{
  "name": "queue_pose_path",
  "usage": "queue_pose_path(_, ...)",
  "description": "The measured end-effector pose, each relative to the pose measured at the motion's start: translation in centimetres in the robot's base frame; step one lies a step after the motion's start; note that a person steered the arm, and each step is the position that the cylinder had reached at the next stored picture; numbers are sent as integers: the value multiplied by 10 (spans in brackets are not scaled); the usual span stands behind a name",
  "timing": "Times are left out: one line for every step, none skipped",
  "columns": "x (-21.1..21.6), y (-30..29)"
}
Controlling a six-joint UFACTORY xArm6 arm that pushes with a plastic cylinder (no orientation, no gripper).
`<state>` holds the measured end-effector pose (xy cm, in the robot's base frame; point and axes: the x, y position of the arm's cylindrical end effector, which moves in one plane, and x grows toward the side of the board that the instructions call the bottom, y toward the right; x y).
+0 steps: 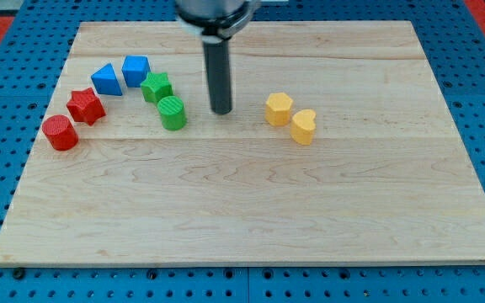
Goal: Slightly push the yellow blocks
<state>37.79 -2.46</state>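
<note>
Two yellow blocks sit right of the board's middle: a yellow hexagon (279, 108) and, touching it at its lower right, a yellow heart-shaped block (303, 126). My tip (221, 111) rests on the board to the left of the yellow hexagon, with a gap between them. The rod rises straight up to the view's top. A green cylinder (173, 113) stands just left of my tip.
A green star (156, 87) lies above the green cylinder. A blue triangle (105, 79) and a blue block (135, 71) sit at upper left. A red star (85, 106) and red cylinder (60, 133) lie near the wooden board's (242, 219) left edge.
</note>
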Motion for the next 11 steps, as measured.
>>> queue_pose_path(-5,63)
queue_pose_path(4,103)
queue_pose_path(41,118)
queue_pose_path(41,155)
queue_pose_path(12,224)
queue_pose_path(66,246)
queue_pose_path(97,208)
queue_pose_path(100,166)
queue_pose_path(68,184)
queue_pose_path(62,162)
queue_pose_path(77,85)
